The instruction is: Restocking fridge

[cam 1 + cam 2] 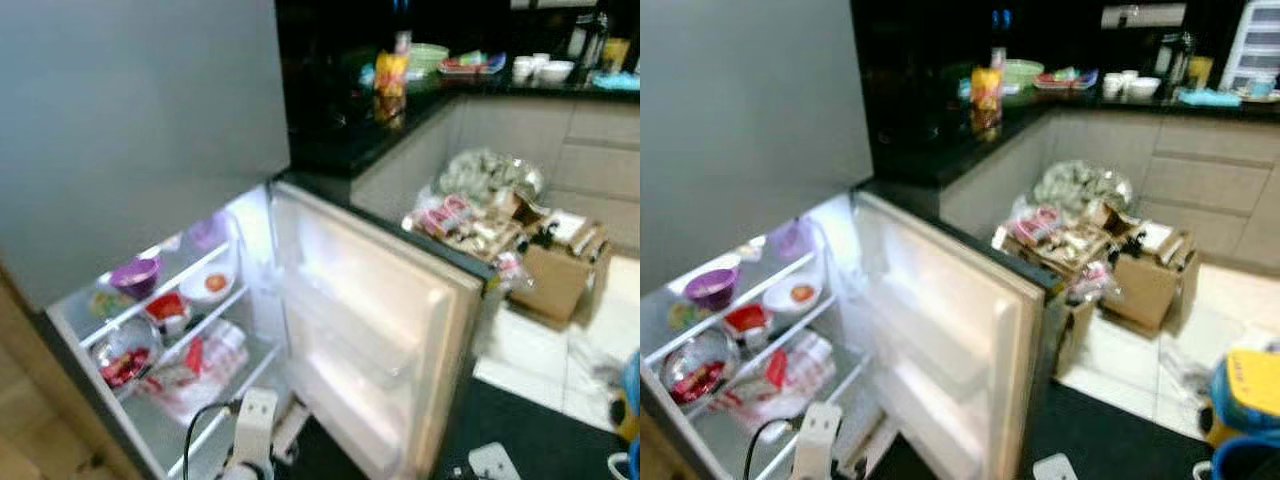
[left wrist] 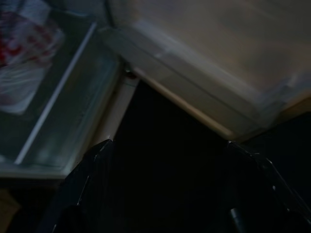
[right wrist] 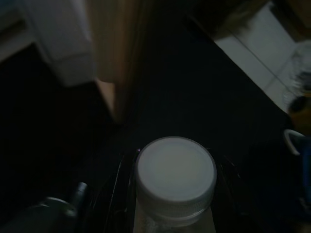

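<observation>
The fridge (image 1: 150,150) stands with its lower door (image 1: 370,330) swung wide. Its lit shelves hold a purple bowl (image 1: 137,272), a white bowl with something red (image 1: 210,285), a red tub (image 1: 167,307), a glass bowl of red food (image 1: 125,360) and a red-printed plastic bag (image 1: 200,370). My left arm (image 1: 252,425) is low in front of the bottom shelf. My left gripper (image 2: 167,145) is open and empty, looking at the shelf edge and the door's foot. My right gripper (image 3: 176,158) is shut on a white-capped bottle (image 3: 176,177), held low over the dark mat.
A dark mat (image 1: 530,430) lies before the fridge, with white tiles (image 1: 530,350) beyond. An open cardboard box (image 1: 555,280) and a heap of packets (image 1: 470,215) sit by the cabinets. The black counter (image 1: 340,135) carries a yellow packet (image 1: 390,75) and dishes. A blue and yellow object (image 1: 1250,400) stands at the right.
</observation>
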Available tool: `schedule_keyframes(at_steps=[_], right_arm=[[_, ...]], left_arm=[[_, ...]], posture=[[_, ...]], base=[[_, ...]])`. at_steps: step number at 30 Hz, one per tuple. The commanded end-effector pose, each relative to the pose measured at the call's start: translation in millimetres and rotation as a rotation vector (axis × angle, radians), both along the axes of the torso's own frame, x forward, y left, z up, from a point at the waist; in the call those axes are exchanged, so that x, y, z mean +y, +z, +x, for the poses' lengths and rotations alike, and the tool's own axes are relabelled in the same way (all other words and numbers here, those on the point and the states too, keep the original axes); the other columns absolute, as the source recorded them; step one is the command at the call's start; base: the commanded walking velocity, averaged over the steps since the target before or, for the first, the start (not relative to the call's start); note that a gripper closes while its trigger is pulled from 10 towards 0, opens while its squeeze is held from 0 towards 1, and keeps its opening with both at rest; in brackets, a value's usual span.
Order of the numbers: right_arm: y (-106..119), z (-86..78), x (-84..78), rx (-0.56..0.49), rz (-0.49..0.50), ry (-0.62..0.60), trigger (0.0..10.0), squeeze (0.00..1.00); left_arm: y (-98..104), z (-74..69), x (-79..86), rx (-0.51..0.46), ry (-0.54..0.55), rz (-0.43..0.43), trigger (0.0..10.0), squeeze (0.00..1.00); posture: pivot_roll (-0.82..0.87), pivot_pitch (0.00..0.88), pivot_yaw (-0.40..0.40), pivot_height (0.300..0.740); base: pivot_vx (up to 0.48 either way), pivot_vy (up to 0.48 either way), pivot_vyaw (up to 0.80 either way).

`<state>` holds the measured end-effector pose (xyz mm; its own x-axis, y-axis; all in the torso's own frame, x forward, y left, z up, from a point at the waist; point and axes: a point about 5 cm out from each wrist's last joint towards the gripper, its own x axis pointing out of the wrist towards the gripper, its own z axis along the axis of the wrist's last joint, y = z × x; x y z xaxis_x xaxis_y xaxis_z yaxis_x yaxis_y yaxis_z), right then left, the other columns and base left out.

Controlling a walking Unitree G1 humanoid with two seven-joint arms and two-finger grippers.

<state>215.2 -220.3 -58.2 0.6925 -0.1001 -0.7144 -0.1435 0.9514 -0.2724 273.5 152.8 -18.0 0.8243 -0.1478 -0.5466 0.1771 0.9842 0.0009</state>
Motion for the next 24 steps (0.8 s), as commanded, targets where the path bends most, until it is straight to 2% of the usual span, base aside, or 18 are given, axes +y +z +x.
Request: schedule_keyframes(at_steps=[1,9,12,15,18,24], right_arm=[[0.5,2.0,5.2,-0.017,0.023,-0.005,10.0,0.0],[1.7,4.6,9.2,-0.03,0.06,-0.005,10.0,0.0],[1.5,6.4,19.6,-0.013,0.159,0.042,10.0,0.0],[1.1,6.1,24.0,0.0,0.186,0.091,10.0,0.0],[0.5,4.9,24.5,0.012,0.182,0.118,10.0,0.0],[-2.2,-0.4,16.8,0.023,0.137,0.085,10.0,0.0]], left_arm=[[-4.2,-4.4,5.8,0.02,0.013,0.013,10.0,0.0],[-4.9,-4.9,8.1,0.021,0.004,0.032,10.0,0.0],[-6.2,-6.3,8.2,0.025,-0.025,0.061,10.0,0.0],[-6.2,-6.4,7.8,0.024,-0.027,0.058,10.0,0.0],[-6.3,-6.5,7.8,0.026,-0.032,0.063,10.0,0.0],[-8.3,-8.0,7.0,0.038,-0.059,0.102,10.0,0.0]], posture=[[-0.07,0.067,0.007,0.74],[-0.07,0.07,0.011,0.74],[-0.07,0.072,0.013,0.74],[-0.07,0.074,0.014,0.74],[-0.07,0.075,0.014,0.74],[-0.07,0.082,0.014,0.74]], base=[[0.0,0.0,0.0],[0.0,0.0,0.0],[0.0,0.0,0.0],[0.0,0.0,0.0],[0.0,0.0,0.0],[0.0,0.0,0.0]])
